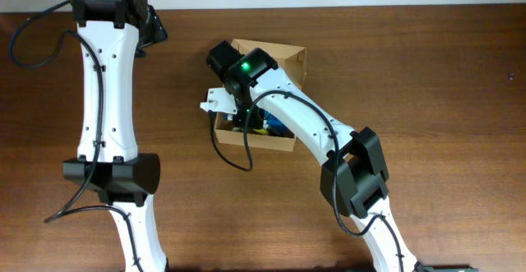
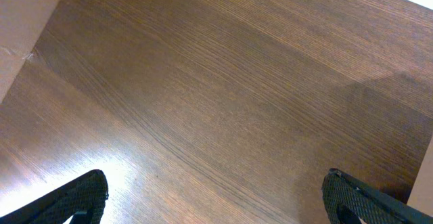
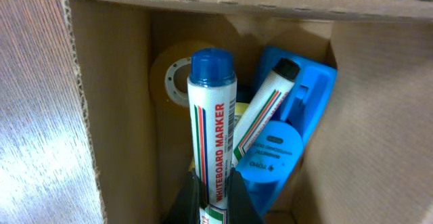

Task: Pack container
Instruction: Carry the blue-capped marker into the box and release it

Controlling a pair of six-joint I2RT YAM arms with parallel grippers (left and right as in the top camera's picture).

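The container [image 1: 289,58] is an open tan cardboard box at the table's middle; its inside wall shows in the right wrist view [image 3: 122,116]. My right gripper [image 3: 215,190] is shut on a blue-capped whiteboard marker [image 3: 212,126] and holds it inside the box opening. In the box lie a black-capped marker [image 3: 265,109], a blue tape dispenser [image 3: 291,129] and a clear tape roll [image 3: 172,78]. In the overhead view the right wrist [image 1: 238,71] covers the box. My left gripper [image 2: 216,197] is open and empty over bare table, at the far left back in the overhead view [image 1: 107,1].
The box's flap lid stands open at its far side [image 1: 271,50]. A pale cardboard-coloured edge shows at the left wrist view's top left [image 2: 20,21]. The wooden table [image 1: 427,99] stretches to the right and front of the box.
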